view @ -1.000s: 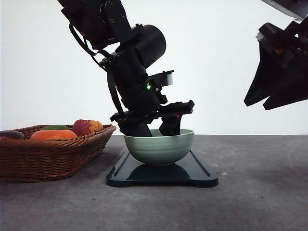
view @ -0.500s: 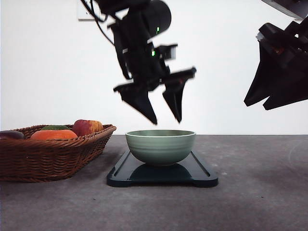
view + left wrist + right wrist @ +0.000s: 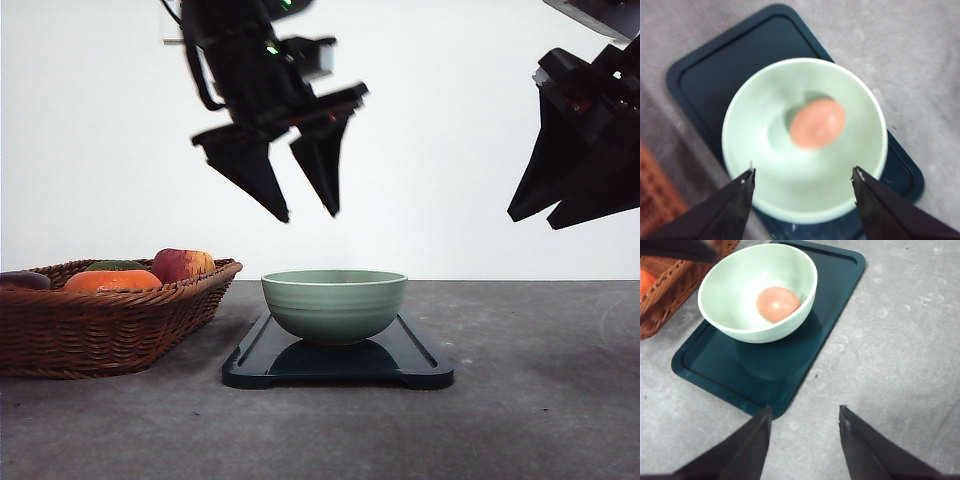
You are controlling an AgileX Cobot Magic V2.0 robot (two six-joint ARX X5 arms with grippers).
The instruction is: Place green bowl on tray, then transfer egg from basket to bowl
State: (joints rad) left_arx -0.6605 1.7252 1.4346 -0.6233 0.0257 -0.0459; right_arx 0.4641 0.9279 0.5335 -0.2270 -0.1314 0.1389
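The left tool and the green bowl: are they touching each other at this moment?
Apart. In the front view the left tool hangs open well above the green bowl, with bare wall visible between its tips and the rim.

Two matte black arms of blocky, angular housings. On the left arm's black wedge-fingered gripper (image 3: 308, 214): two broad, flat fingers (image 3: 248, 172) tapering to sharp points, pale glints at the tips in the left wrist view. Above these, a small white rectangular module, two tiny green indicator lights and a loop of black cable along the housing. On the right arm's black angular gripper (image 3: 534, 219): the same dark wedge shapes under a faceted body, with a grey plate above and small reddish-orange spots on the casing.
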